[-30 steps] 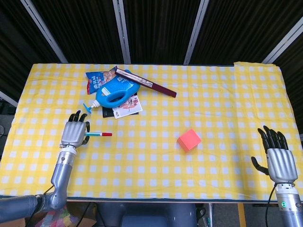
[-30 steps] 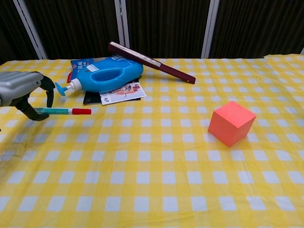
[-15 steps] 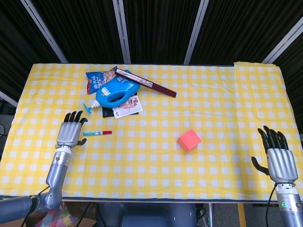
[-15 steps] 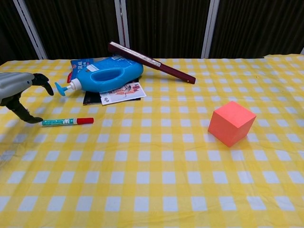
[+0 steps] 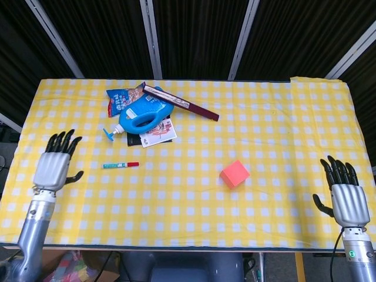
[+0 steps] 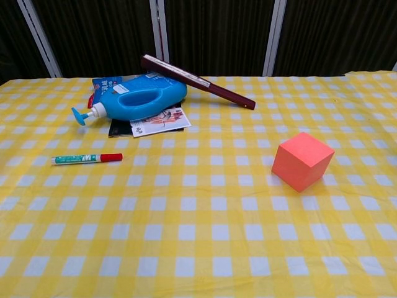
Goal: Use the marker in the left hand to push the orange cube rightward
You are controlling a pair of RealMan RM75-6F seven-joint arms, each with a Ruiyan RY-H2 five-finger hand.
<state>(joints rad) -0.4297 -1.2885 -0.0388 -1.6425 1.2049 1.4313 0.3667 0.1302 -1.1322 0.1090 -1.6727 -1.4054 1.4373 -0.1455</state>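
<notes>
The orange cube [image 5: 235, 174] [image 6: 302, 160] sits on the yellow checked cloth, right of centre. A teal marker with a red cap [image 5: 121, 165] [image 6: 87, 159] lies flat on the cloth, cap pointing right, well left of the cube. My left hand [image 5: 54, 167] hovers near the table's left edge, fingers spread, holding nothing, a clear gap away from the marker. My right hand [image 5: 345, 195] stays at the front right, fingers spread and empty. Neither hand shows in the chest view.
A blue detergent bottle [image 5: 143, 116] [image 6: 133, 100] lies on magazines and a snack bag [image 5: 122, 101] at the back left. A dark red flat box [image 5: 181, 102] [image 6: 197, 82] leans against the bottle.
My left hand let go of the marker, which now lies on the cloth. The hand has drawn back leftward and out of the chest view. Cube and right hand are unmoved.
</notes>
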